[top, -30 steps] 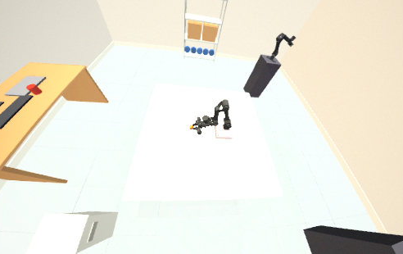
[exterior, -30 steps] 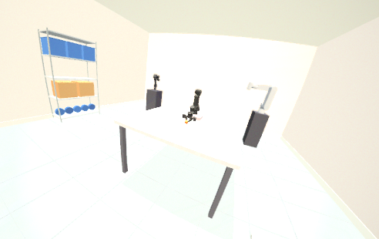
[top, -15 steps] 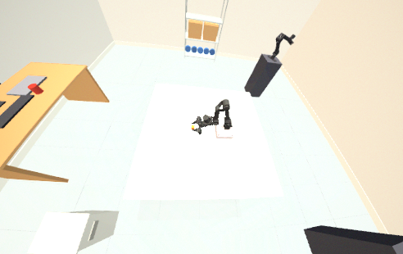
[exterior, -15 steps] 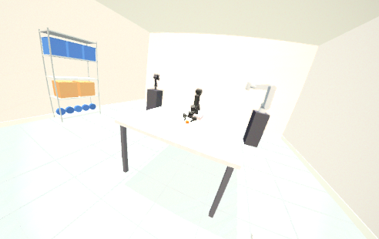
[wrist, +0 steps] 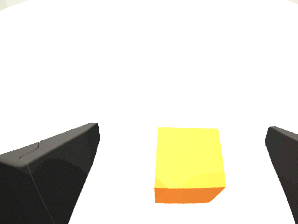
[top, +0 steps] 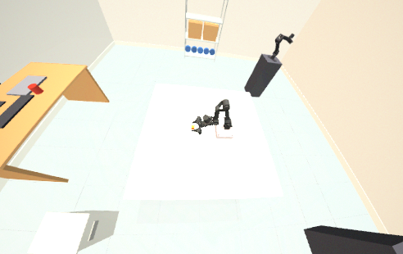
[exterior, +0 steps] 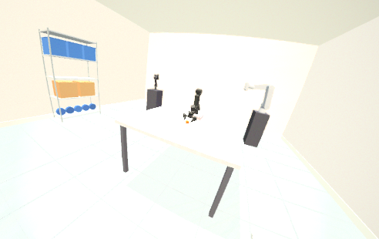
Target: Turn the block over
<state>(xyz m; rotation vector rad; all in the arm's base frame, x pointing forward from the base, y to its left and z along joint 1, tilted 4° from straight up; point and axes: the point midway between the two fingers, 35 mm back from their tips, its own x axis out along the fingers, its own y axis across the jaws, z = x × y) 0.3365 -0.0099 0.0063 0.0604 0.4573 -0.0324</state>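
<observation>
Block (top: 192, 128) (exterior: 187, 122) (wrist: 190, 158) is positioned on the white table (top: 201, 172) (exterior: 178, 135), between the two fingers of the gripper (top: 196, 126) (exterior: 189, 118) (wrist: 188, 133) and apart from both; in the wrist view its larger visible face is yellow and its narrow lower face is orange, and no marking can be made out on either. Gripper fingers are spread nearly to full width, with nothing clamped; in the wrist view, one dark finger stands at each side of the block. Black arm (top: 223, 105) (exterior: 196, 101) carries the gripper low over the table, with its links bent above. Pale base plate (top: 224, 137) is located at the foot of the arm. Outward from the table, a dark pedestal (top: 264, 74) (exterior: 154, 99) supports a second black arm (top: 278, 43) (exterior: 155, 82); a separate dark pedestal (exterior: 256, 128) supports a light-coloured arm (exterior: 269, 97). Shelf rack (top: 203, 18) (exterior: 98, 77) stands near a wall and holds orange boxes and blue round items. Orange desk (top: 50, 111) carries a red cylinder (top: 35, 88) and a black keyboard (top: 11, 111)
</observation>
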